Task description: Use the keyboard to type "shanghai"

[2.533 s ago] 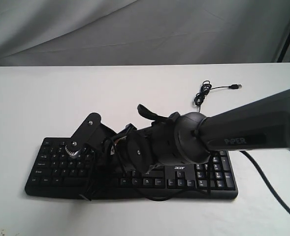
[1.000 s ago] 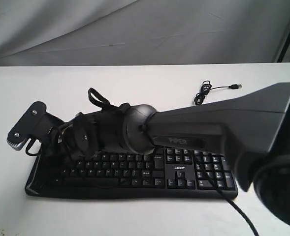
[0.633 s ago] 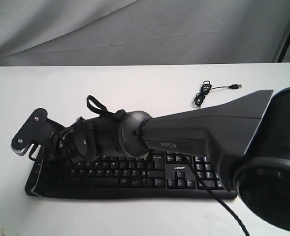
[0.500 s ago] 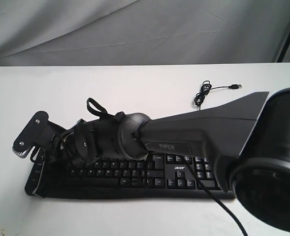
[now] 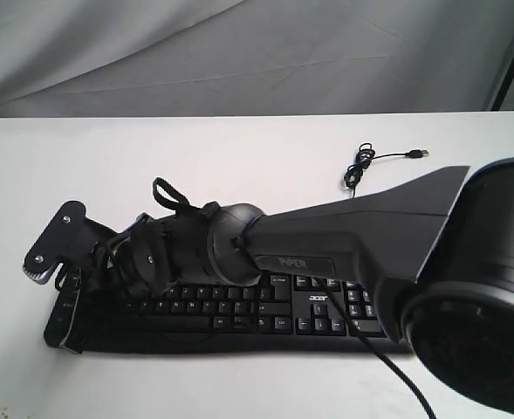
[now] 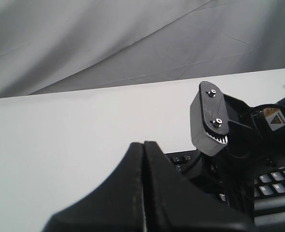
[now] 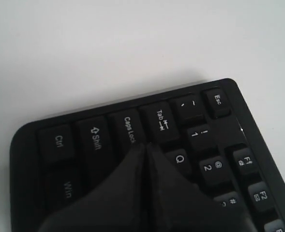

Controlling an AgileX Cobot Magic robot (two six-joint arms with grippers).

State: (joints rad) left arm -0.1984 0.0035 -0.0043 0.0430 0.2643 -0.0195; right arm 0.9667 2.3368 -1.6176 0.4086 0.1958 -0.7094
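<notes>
The black keyboard (image 5: 239,310) lies along the front of the white table, its "acer" logo (image 5: 316,298) beside the keypad. My right arm (image 5: 326,236) reaches across it to its left end. In the right wrist view the right gripper (image 7: 144,145) is shut with nothing in it. Its tips rest at the keys between Caps Lock (image 7: 128,129) and Q (image 7: 179,158), just below Tab (image 7: 161,121). The left gripper (image 6: 143,143) is shut and empty, held above the table off the keyboard's (image 6: 277,179) left end. It does not show in the exterior view.
The keyboard's thin USB cable (image 5: 361,166) lies coiled on the table behind the keypad. The right arm's own black cable (image 5: 374,345) trails over the keypad to the front edge. A grey cloth (image 5: 239,52) hangs behind the white table (image 5: 195,157).
The right arm has swung from the keyboard's middle to its left end. In the last second its wrist has dropped a little towards the keys.
</notes>
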